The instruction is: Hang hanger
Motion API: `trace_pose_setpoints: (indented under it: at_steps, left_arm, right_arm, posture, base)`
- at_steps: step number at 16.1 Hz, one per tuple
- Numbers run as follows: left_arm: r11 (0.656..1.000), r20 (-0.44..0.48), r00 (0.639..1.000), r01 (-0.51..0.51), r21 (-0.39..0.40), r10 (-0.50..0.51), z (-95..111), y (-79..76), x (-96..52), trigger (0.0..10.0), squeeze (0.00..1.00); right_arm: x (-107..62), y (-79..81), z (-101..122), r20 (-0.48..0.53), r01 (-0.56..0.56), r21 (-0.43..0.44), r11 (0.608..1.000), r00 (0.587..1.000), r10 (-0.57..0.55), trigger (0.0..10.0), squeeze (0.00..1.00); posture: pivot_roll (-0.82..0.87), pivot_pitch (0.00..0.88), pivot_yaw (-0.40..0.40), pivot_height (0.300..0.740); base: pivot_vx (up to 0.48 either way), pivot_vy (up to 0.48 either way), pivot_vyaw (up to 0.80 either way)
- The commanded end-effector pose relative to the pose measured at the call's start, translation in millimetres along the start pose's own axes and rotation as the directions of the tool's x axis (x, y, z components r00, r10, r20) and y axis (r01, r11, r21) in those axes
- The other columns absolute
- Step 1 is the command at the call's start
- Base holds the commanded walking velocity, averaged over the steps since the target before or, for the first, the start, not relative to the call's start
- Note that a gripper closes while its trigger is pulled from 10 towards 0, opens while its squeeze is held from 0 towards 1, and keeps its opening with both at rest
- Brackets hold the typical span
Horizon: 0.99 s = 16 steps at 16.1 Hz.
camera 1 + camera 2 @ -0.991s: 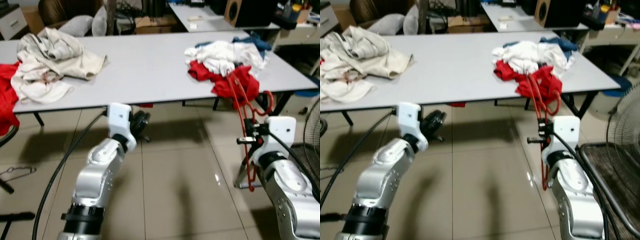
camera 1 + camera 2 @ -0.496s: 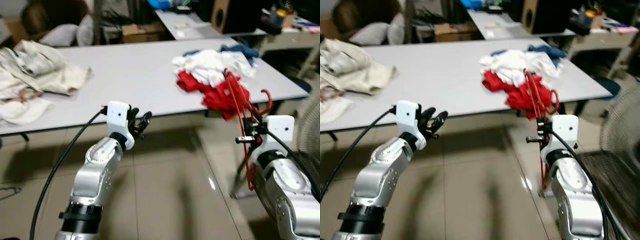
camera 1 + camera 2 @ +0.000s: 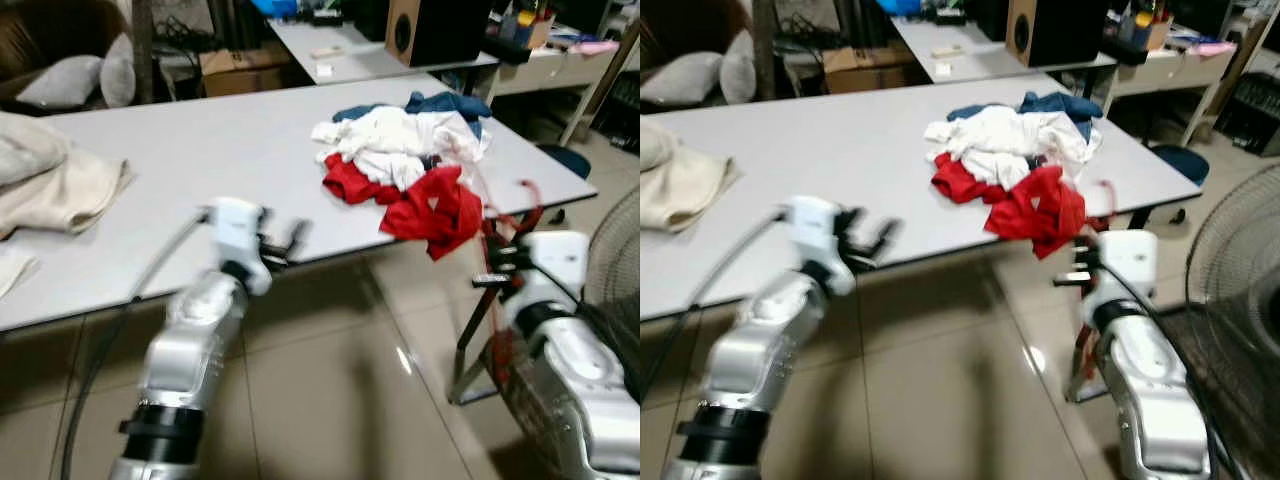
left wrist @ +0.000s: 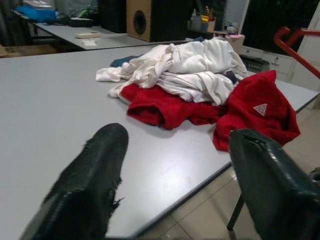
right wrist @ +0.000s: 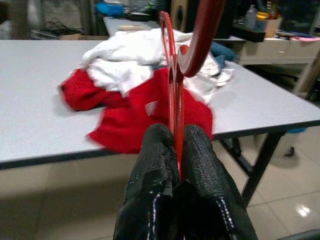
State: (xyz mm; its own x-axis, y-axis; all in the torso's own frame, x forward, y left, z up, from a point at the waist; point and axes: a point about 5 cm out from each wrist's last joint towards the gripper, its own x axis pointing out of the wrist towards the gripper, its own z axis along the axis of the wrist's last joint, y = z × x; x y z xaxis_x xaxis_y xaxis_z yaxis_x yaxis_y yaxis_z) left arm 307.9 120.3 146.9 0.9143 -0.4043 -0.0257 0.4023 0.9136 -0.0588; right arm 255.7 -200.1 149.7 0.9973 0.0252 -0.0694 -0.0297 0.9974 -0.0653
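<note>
While your right pincer (image 5: 176, 150) is clamped tight on the red hanger (image 5: 172, 85), just off the table's (image 3: 200, 170) front right corner, your left pincer (image 4: 175, 175) gapes wide and empty at the front edge, facing the clothes pile (image 3: 400, 170).

One hanger (image 5: 172, 75) — two tables (image 3: 200, 150) — one speaker (image 3: 1040, 30).

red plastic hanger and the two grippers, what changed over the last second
The view has swung right along the table, so the camera turned. The left gripper moved to the grey table's edge, open. The right gripper stays shut on the red plastic hanger.
</note>
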Motion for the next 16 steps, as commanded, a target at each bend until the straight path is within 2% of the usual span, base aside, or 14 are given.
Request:
trace_pose_setpoints:
  at_steps: [1,2,8,13,15,16]
  left_arm:
    - [0.999,0.005,0.999,-0.043,0.02,0.043,2.2,12.2,-3.7,10.0,1.0]
    - [0.999,0.005,0.999,-0.041,0.021,0.041,2.0,11.9,-3.7,10.0,1.0]
    - [0.999,0.001,0.999,-0.033,0.033,0.033,-1.0,9.9,-2.8,10.0,1.0]
    - [0.998,0.001,0.999,-0.049,0.037,0.049,-1.8,12.0,-1.6,10.0,1.0]
    - [0.998,0.005,0.999,-0.054,0.042,0.053,-2.2,11.9,1.0,10.0,1.0]
    - [0.998,-0.004,0.999,-0.049,0.049,0.049,-3.4,12.4,2.7,10.0,0.9]
  right_arm:
    - [1.9,8.0,6.1,0.032,-0.032,0.005,0.999,0.999,0.032,10.0,0.0]
    - [1.8,7.9,6.0,0.032,-0.032,0.004,0.999,0.999,0.032,10.0,0.0]
    - [1.3,6.8,6.6,0.033,-0.04,-0.003,0.999,0.999,0.041,10.0,0.0]
    - [1.3,9.3,5.9,0.03,-0.061,-0.011,0.998,0.998,0.061,10.0,0.0]
    - [0.8,11.1,5.9,0.029,-0.076,-0.014,0.997,0.997,0.076,10.0,0.0]
    - [0.9,11.7,5.7,0.027,-0.08,-0.015,0.997,0.996,0.08,10.0,0.0]
  posture:
    - [-0.09,0.0,0.001,0.74]
    - [-0.09,0.0,0.001,0.74]
    - [-0.09,0.0,-0.002,0.74]
    - [-0.09,0.0,0.001,0.74]
    - [-0.1,0.0,0.001,0.74]
    - [-0.1,0.0,0.001,0.74]
  base:
    - [0.439,0.0,0.0]
    - [0.435,0.0,0.0]
    - [0.436,0.0,-0.78]
    - [0.423,0.0,0.0]
    - [0.0,0.0,0.0]
    - [0.0,0.0,0.0]
